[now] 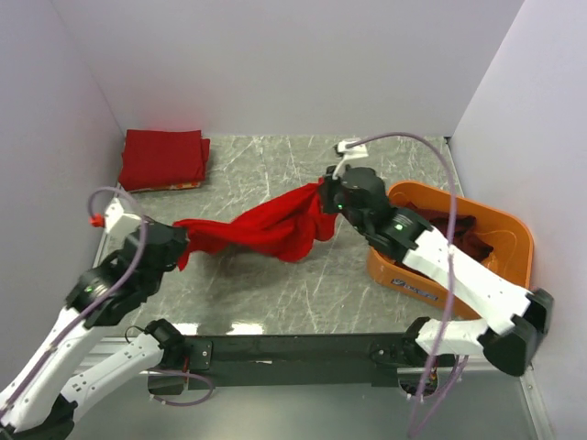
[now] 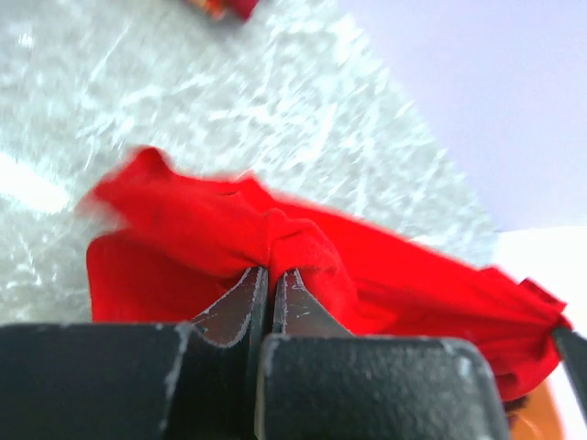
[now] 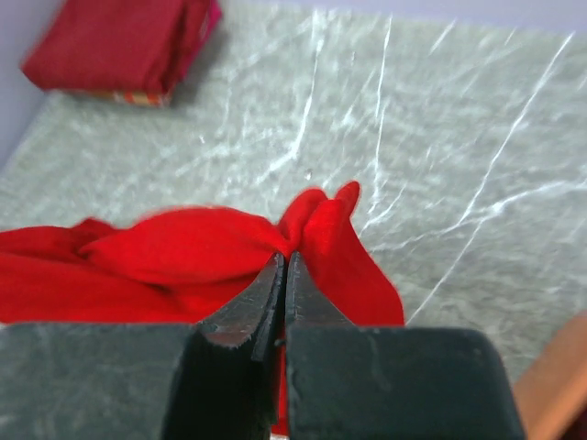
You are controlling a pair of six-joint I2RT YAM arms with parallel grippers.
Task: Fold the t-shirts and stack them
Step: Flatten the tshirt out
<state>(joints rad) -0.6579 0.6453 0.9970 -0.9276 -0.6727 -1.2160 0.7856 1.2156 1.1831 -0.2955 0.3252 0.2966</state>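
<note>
A bright red t-shirt (image 1: 266, 225) hangs bunched between my two grippers above the middle of the table. My left gripper (image 1: 179, 240) is shut on its left end; in the left wrist view (image 2: 271, 269) the cloth (image 2: 220, 229) bulges over the closed fingertips. My right gripper (image 1: 326, 188) is shut on the shirt's right end, and the right wrist view (image 3: 286, 257) shows a fold (image 3: 321, 220) pinched there. A folded dark red t-shirt (image 1: 163, 158) lies at the back left corner (image 3: 119, 41). Dark maroon cloth (image 1: 468, 234) lies in the orange tub.
The orange plastic tub (image 1: 514, 229) stands at the right, under my right arm. White walls close in the table on the left, back and right. A small white part of my right gripper shows near the back edge.
</note>
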